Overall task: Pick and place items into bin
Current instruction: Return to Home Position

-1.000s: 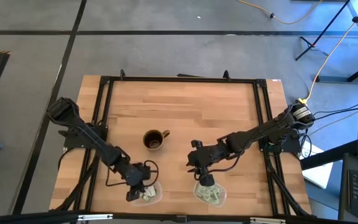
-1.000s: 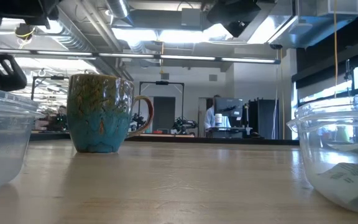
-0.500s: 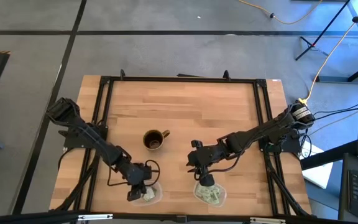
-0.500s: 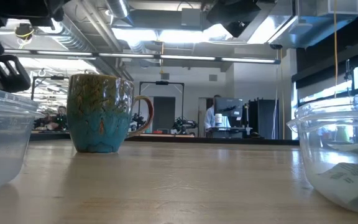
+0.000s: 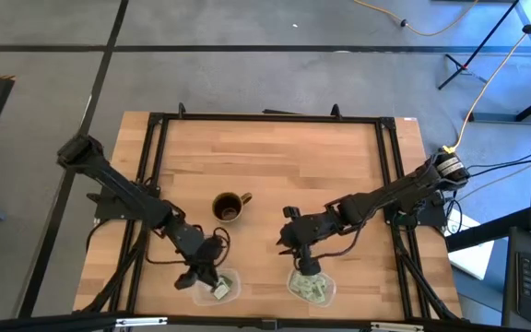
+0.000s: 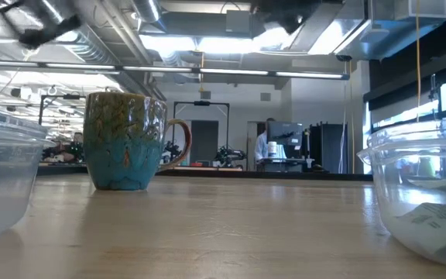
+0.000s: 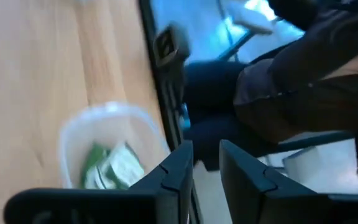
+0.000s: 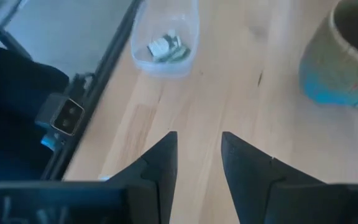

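Over the tabletop (image 5: 275, 157) the left arm (image 5: 127, 198) has risen above the left bin (image 5: 233, 293), left gripper (image 5: 190, 278) released and empty; the right gripper (image 5: 308, 268) hangs released above the right bin (image 5: 328, 293); packets (image 7: 107, 169) lie in both, so sorting looks finished

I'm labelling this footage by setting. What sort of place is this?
Most likely a robotics lab or workshop: a black-framed wooden table with two robot arms stands on a bare concrete floor, a yellow cable trails across it, and the low view shows exposed ceiling ducts and strip lights.
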Tool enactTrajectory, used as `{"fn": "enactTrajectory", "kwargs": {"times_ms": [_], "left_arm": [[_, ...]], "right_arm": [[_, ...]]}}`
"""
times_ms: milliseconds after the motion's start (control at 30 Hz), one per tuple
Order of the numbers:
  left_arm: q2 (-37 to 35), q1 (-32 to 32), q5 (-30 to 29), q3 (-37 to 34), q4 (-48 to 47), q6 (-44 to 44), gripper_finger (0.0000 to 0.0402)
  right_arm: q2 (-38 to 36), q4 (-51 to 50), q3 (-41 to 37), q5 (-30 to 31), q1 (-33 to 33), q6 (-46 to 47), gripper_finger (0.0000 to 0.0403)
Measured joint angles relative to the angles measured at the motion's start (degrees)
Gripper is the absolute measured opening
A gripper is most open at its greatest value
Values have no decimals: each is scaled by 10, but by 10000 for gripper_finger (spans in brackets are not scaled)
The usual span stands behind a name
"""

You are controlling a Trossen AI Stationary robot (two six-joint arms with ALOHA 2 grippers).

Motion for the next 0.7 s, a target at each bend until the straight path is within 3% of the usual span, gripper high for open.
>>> {"fn": "enactTrajectory", "kwargs": {"times_ms": [333,500,700], "left_arm": [[-149,50,-73,0,-41,279,61],[-233,147,-75,0,-93,378,52],[-325,271,-65,0,-139,437,42]], "right_arm": [[-142,-4,-66,32,-54,-33,127],[-250,20,-159,30,-112,-49,127],[-415,65,-291,31,-182,-26,127]]}}
